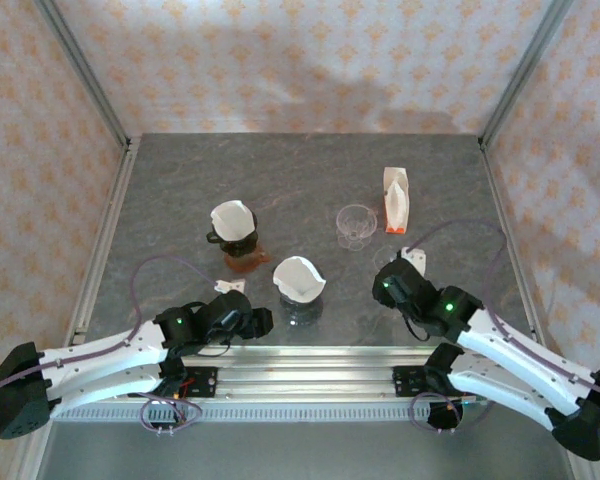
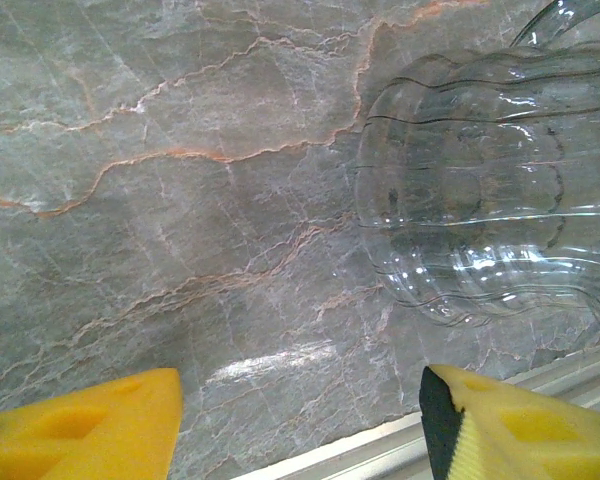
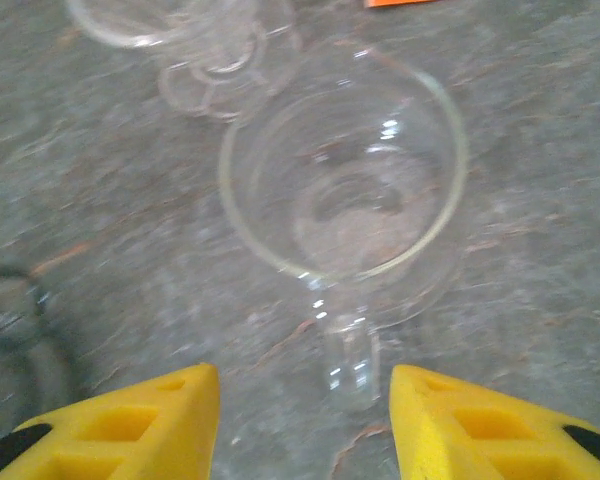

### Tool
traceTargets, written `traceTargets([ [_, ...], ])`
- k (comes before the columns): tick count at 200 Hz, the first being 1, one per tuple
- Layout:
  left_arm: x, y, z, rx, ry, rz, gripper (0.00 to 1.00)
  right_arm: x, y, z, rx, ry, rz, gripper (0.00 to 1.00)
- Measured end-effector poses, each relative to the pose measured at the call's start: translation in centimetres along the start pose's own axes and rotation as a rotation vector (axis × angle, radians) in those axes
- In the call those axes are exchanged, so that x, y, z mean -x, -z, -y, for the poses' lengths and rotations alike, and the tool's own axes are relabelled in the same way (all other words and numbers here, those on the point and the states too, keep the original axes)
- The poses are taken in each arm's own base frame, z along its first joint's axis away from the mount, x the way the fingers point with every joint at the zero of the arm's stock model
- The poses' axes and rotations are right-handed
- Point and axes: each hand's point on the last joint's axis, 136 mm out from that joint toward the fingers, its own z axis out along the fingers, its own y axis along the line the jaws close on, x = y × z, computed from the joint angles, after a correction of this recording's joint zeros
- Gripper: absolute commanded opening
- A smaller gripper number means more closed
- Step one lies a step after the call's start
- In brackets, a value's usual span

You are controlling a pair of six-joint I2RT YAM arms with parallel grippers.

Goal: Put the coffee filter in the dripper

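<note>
A white coffee filter (image 1: 299,278) sits open in a clear ribbed glass dripper (image 2: 470,190) at the table's front middle. My left gripper (image 1: 263,322) is just left of it, open (image 2: 300,405), with bare table between its fingers. A second clear glass dripper (image 1: 356,225) stands further back and holds no filter. The round rim (image 3: 345,180) and handle (image 3: 350,350) of a separate, nearer clear glass cup face my right gripper (image 3: 305,385). That gripper (image 1: 388,284) is open, and the handle's end lies between the fingers, touching neither.
A dark dripper (image 1: 223,238) with a white filter (image 1: 232,218) in it stands at the left on a brown base. An orange and white filter pack (image 1: 396,198) stands at the back right. The metal table rail (image 2: 380,450) runs close by my left fingers.
</note>
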Motion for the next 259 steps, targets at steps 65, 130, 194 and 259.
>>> traceTargets([
  [65,-0.3,-1.4,1.4,-0.041,-0.007,-0.023,0.29,-6.0,0.2,-7.5,0.387,0.075,-0.229,0.25],
  [130,-1.7,-3.9,2.1,-0.121,0.041,-0.035,0.0,-10.1,-3.9,-9.4,0.483,-0.04,-0.33,0.2],
  [194,-1.0,-4.5,4.0,-0.192,0.084,-0.001,0.0,-9.5,-5.1,-12.0,0.553,-0.114,-0.308,0.18],
  [259,-0.5,-5.6,5.3,-0.208,0.1,0.01,0.0,-9.6,-6.0,-12.2,0.55,-0.151,-0.294,0.17],
])
